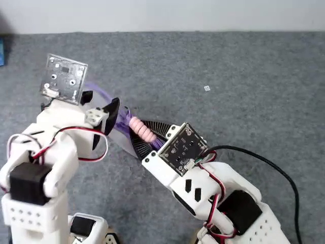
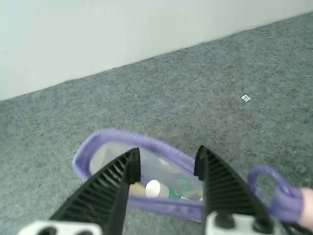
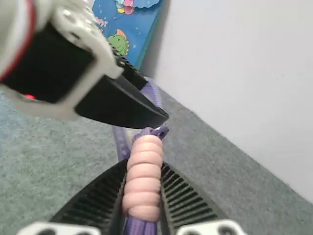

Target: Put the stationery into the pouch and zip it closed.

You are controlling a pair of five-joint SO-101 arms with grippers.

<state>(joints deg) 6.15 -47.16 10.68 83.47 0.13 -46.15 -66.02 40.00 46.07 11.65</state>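
Evidently loaded with stationery (image 2: 154,187), purple pouch (image 2: 146,142) lies toward table's left edge. Left gripper (image 2: 167,156), released, straddles it, likely as brace. Right gripper (image 3: 144,171) clenches pink zipper pull (image 3: 143,186), probably for zipping.

Grey felt-like counter (image 1: 254,66) w/ tiny white scrap (image 1: 206,88) lying on it. White wall (image 2: 98,34) behind. Blue cartoon-printed board (image 3: 124,24) next to wall, green dino pic on it.

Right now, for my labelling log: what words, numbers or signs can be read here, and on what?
No text can be read.
Blue picture board: cartoon drawings, no legible words.
Camera boards: any print is too small to read.
Small white scrap: too small to read.
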